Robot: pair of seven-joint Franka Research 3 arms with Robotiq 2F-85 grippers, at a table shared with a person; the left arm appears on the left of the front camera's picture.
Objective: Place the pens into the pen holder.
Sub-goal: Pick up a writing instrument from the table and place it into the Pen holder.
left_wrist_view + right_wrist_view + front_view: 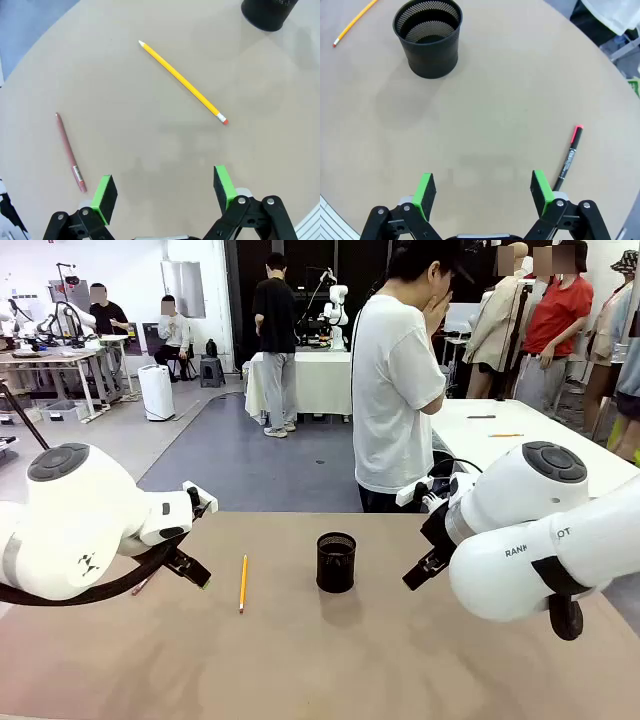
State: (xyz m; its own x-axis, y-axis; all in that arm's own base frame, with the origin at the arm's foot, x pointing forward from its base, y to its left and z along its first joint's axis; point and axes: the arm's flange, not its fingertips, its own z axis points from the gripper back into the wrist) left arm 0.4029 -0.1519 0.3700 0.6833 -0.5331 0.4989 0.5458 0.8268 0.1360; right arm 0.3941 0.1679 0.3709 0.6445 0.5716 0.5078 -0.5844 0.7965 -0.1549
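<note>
The left pincer (162, 192) and right pincer (482, 192) both gape wide, empty. A thin yellow wooden pencil (182, 82) lies flat beside the black wire-mesh cup (336, 562), nearer the table's (300, 670) far edge. A clumsy pinch could roll it away.

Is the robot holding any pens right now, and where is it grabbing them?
Nothing is held. The left gripper and the right gripper both have their jaws open and empty.

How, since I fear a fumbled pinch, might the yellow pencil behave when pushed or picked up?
The yellow pencil looks thin and straight, so probably stiff and light. Lying flat on the smooth table, it may roll or skid if nudged sideways.
</note>
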